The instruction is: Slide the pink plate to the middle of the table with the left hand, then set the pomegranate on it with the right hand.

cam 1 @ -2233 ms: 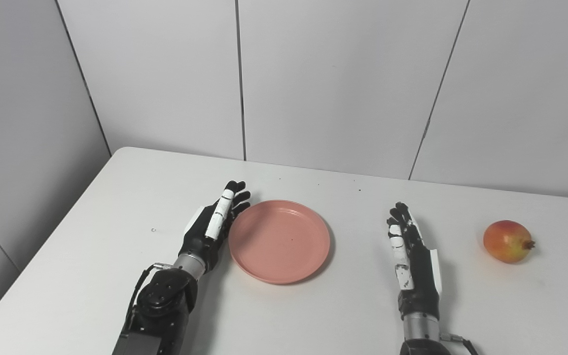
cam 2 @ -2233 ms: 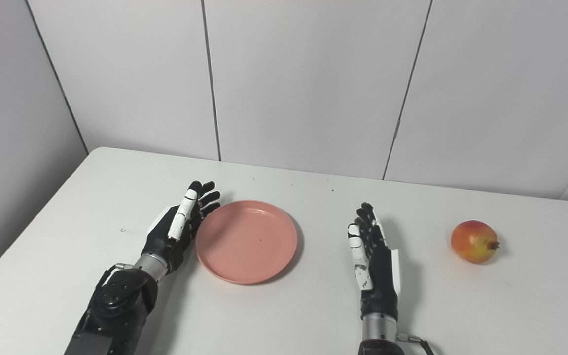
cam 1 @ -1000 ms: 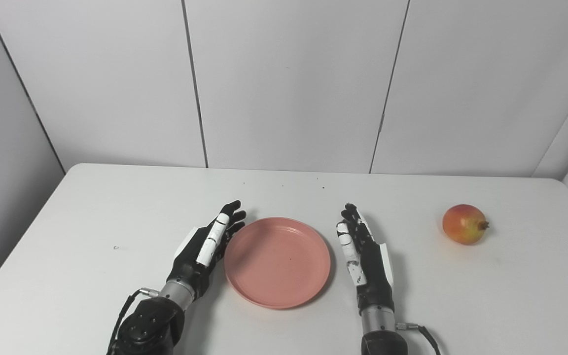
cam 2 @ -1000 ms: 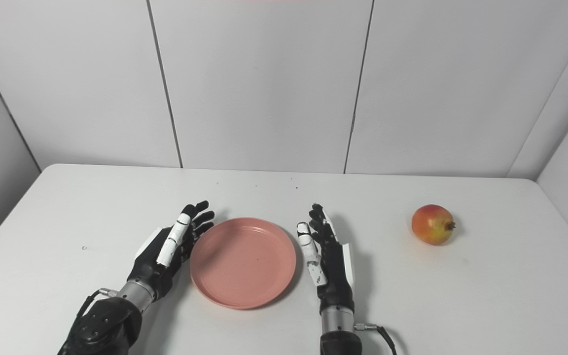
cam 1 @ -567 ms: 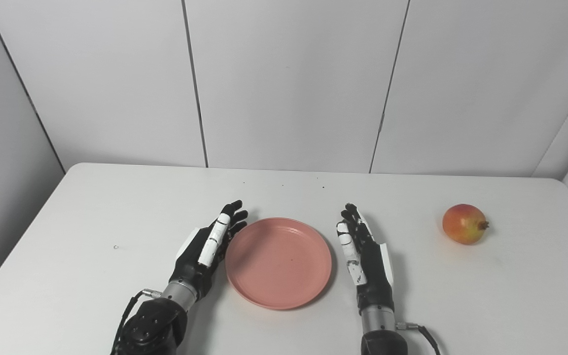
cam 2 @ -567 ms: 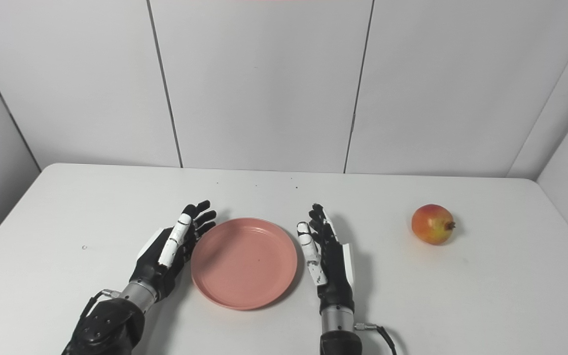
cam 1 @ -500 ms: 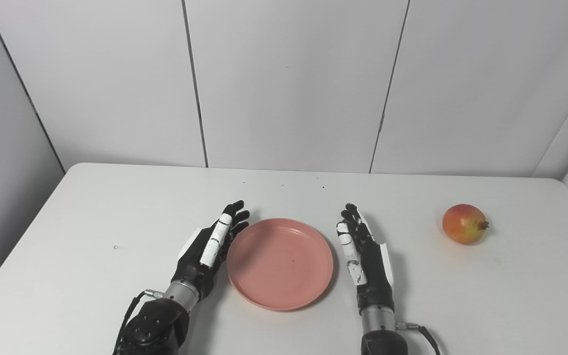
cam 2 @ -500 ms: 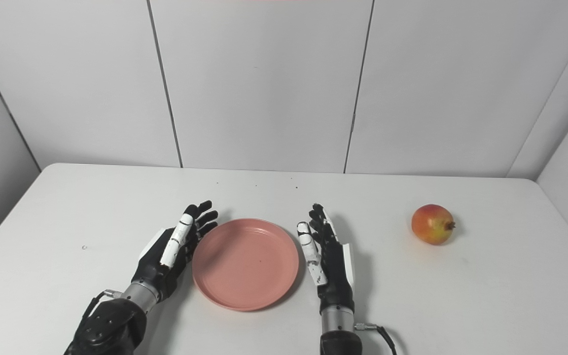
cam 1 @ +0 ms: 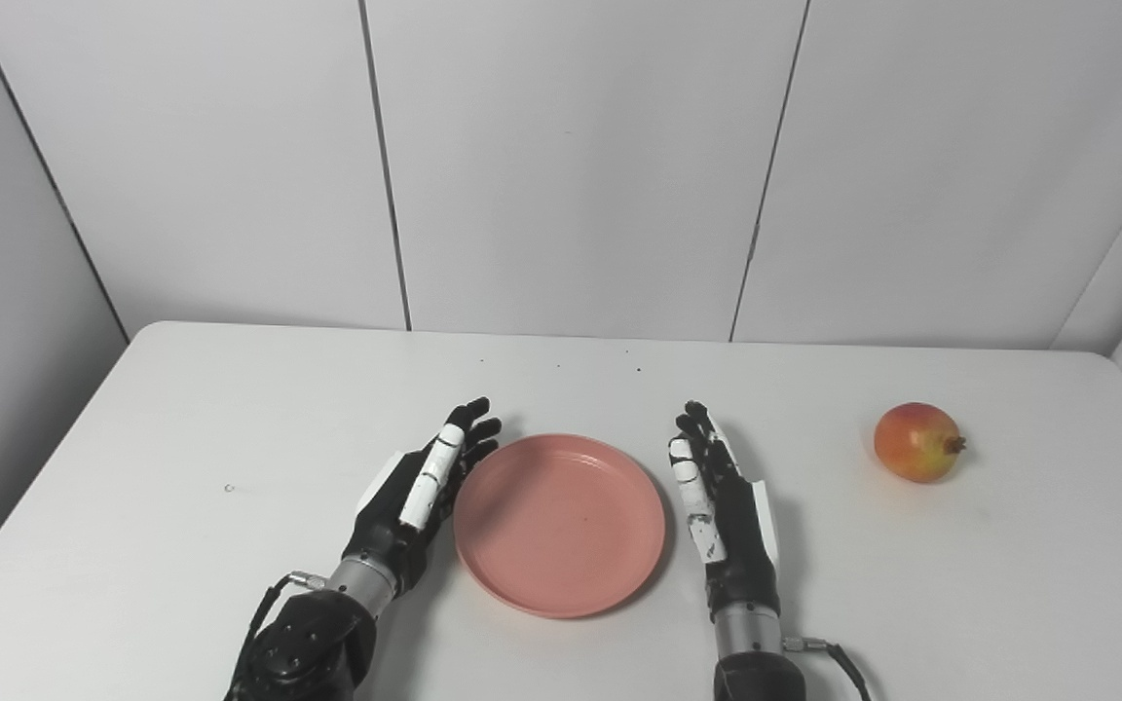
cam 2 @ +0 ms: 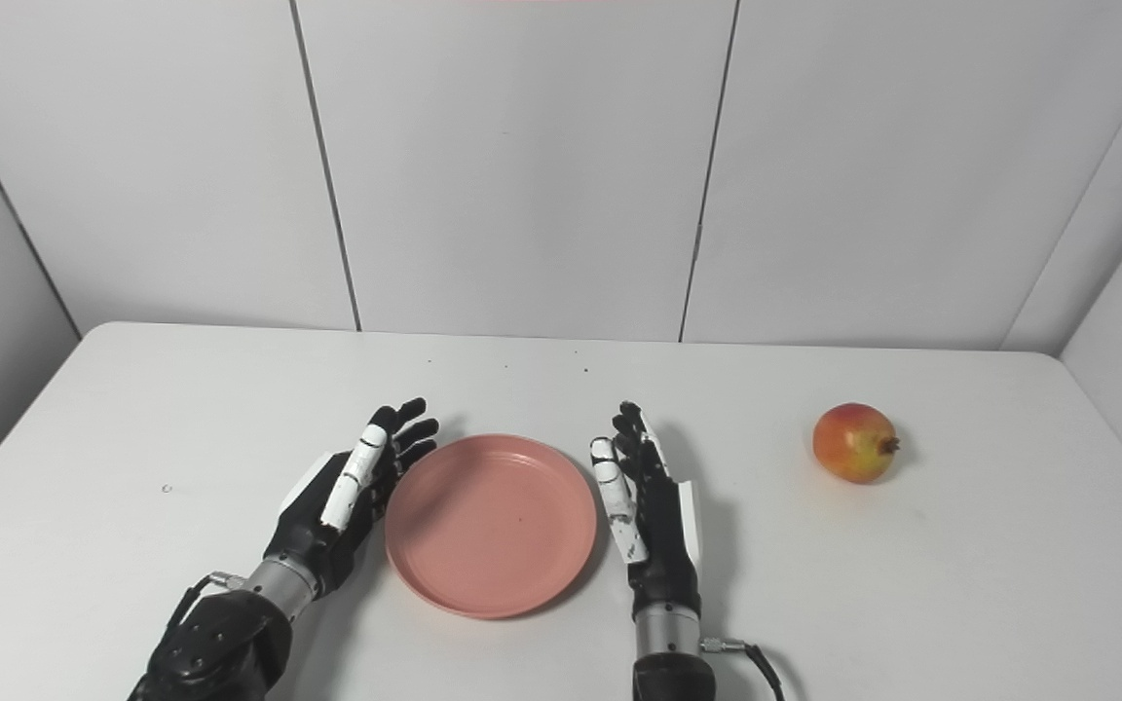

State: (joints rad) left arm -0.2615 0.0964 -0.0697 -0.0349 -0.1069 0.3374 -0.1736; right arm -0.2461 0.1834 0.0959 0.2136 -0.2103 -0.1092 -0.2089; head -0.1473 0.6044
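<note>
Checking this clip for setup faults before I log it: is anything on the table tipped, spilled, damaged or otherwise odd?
Nothing stands out. The pink plate lies flat and empty between the open left hand and open right hand. The pomegranate sits whole on the table, far to the right, untouched.

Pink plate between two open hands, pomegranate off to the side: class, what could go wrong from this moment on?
1. The pink plate sits close against the open right hand; a further push by the left hand could jam it into that hand.
2. The left hand only presses edge-on at the rim, so the plate may turn or slip away.
3. The pomegranate is round and lies free near the right side of the table; a clumsy grasp could roll it off.
</note>
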